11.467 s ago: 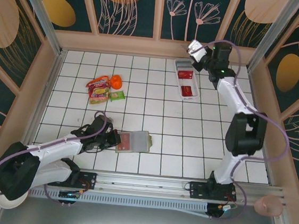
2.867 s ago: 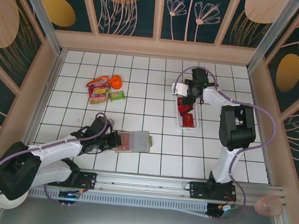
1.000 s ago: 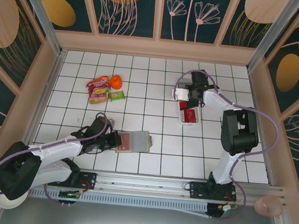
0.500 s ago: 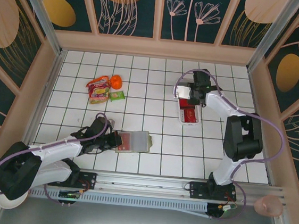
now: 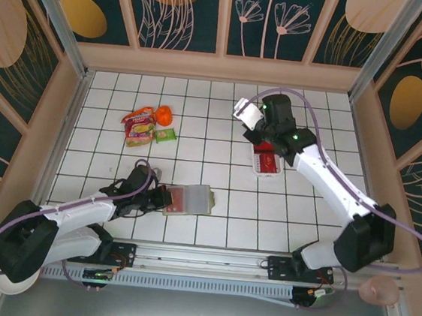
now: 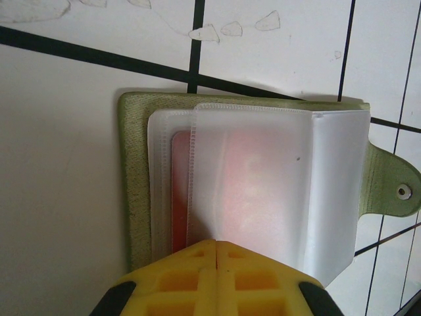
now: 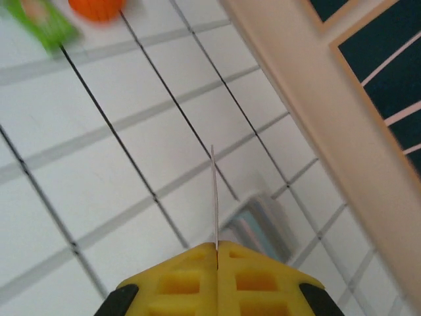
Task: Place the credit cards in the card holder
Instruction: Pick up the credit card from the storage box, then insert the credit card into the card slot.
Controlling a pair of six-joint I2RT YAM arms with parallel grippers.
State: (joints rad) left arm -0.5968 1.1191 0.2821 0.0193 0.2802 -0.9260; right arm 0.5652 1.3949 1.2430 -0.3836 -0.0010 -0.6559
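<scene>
The olive-green card holder [image 5: 190,199] lies open on the tiles near the front left. Its clear sleeves [image 6: 263,191] face up, and one red card [image 6: 179,197] shows through them. My left gripper [image 6: 216,242] is shut, its tips resting on the sleeves' near edge [image 5: 163,197]. My right gripper [image 5: 259,138] hangs above the white tray [image 5: 267,174], shut on a thin credit card [image 7: 214,197] seen edge-on. Another red credit card [image 5: 266,161] lies in the tray.
Red-orange snack packets [image 5: 139,126], an orange object [image 5: 164,114] and a small green packet [image 5: 166,134] lie at the back left. The orange object [image 7: 97,6] and green packet [image 7: 39,23] also appear ahead of the right gripper. Wooden walls ring the floor.
The right gripper has risen off the tray with a card and turned toward the left, its elbow swinging out to the right. The left arm and card holder have not moved.
</scene>
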